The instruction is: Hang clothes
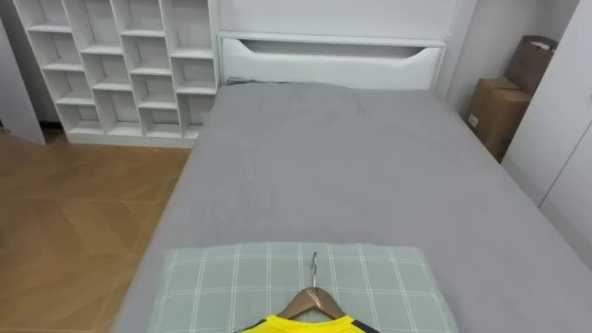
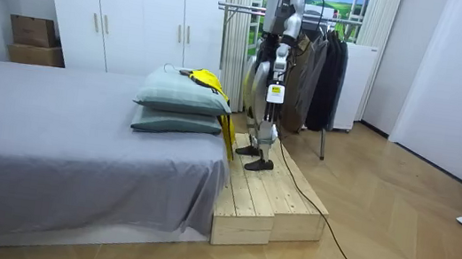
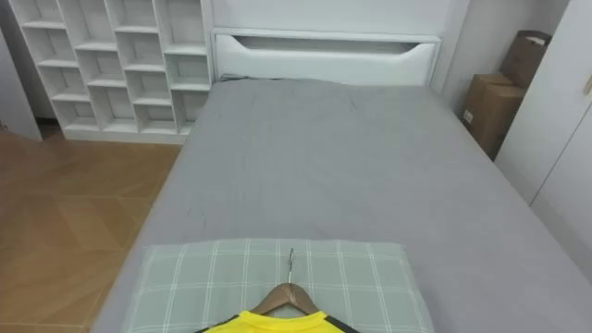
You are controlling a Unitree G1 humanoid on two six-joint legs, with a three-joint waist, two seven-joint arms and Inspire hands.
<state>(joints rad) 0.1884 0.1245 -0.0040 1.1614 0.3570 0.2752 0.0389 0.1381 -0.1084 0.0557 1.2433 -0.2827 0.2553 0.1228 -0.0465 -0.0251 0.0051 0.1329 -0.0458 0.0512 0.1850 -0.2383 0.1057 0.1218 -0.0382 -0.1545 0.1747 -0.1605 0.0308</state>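
A yellow shirt (image 1: 301, 325) on a wooden hanger (image 1: 314, 298) with a metal hook lies on a green checked pillow (image 1: 388, 277) at the near end of the grey bed (image 1: 370, 166). In the room view the shirt (image 2: 206, 78) rests on two stacked pillows (image 2: 177, 96) and drapes over the bed's end. I stand upright on a wooden platform (image 2: 267, 197) facing the bed. My left hand (image 2: 272, 99) hangs at my side, well away from the shirt. Behind me stands a clothes rail (image 2: 247, 8) with dark garments (image 2: 324, 70).
A white cubby shelf (image 1: 120, 65) stands left of the bed's headboard (image 1: 328, 60). Cardboard boxes (image 1: 495, 111) and a white wardrobe (image 1: 564, 120) line the right side. Wooden floor (image 1: 74, 213) runs along the bed's left side.
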